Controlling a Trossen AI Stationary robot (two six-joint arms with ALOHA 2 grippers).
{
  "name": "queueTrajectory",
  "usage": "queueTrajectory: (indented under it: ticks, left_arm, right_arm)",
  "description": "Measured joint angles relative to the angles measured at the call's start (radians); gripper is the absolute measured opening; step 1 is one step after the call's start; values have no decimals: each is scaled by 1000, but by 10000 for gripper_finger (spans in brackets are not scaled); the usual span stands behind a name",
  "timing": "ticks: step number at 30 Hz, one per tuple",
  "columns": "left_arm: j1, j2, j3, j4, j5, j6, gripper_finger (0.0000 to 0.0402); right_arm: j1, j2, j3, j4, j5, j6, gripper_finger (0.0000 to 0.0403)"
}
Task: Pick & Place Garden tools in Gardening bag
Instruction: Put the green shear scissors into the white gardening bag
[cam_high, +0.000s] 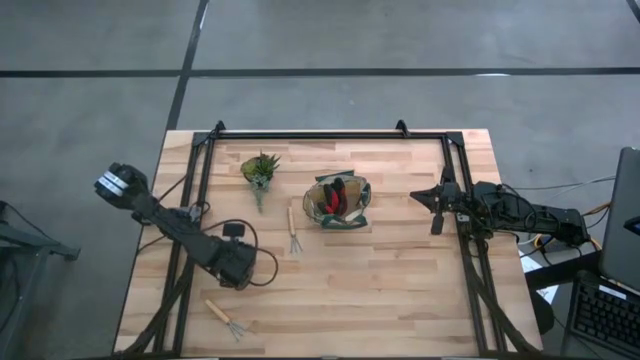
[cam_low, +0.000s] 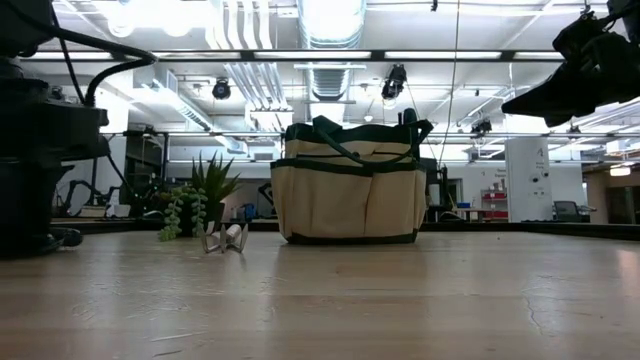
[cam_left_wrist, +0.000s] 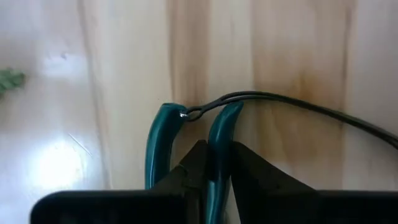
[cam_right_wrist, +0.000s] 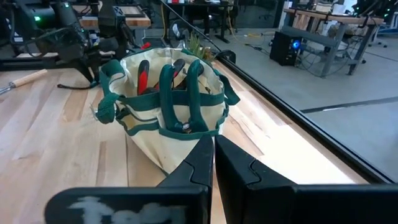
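Pinching one teal handle of the pruning shears (cam_left_wrist: 158, 143) between the fingers of the left end effector (cam_left_wrist: 217, 147), low over the front-left part of the tabletop (cam_high: 400, 290), with the fingers tight against both sides of that handle. Seeing a thin dark cord (cam_left_wrist: 298, 102) hooked at the handle tips and trailing away across the wood. Holding the right end effector (cam_right_wrist: 213, 142) closed and empty, raised above the tabletop just to the right of the gardening bag (cam_high: 362, 190). Finding the bag upright near the centre, with red-and-black tool handles inside it. Leaving one wooden-handled fork (cam_high: 293, 232) flat just left of the bag, below the small spiky plant (cam_high: 260, 170), and the other fork (cam_high: 225, 318) near the front-left edge.
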Motion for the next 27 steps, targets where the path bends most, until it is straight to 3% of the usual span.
queueTrajectory:
  ticks: [8, 12, 22, 27]
  left_arm:
    - [5, -19, 30, 15, -182, -73, 49]
    - [5, -58, 35, 44, -345, -124, 49]
    - [5, -231, 27, 381, -744, -19, 51]
    - [27, -291, -8, 651, -795, 146, 51]
  right_arm:
    - [0, 0, 0, 0, 0, 1, 8]
    - [0, 0, 0, 0, 0, 1, 8]
    - [0, 0, 0, 0, 0, 2, 8]
    - [0, 0, 0, 0, 0, 0, 8]
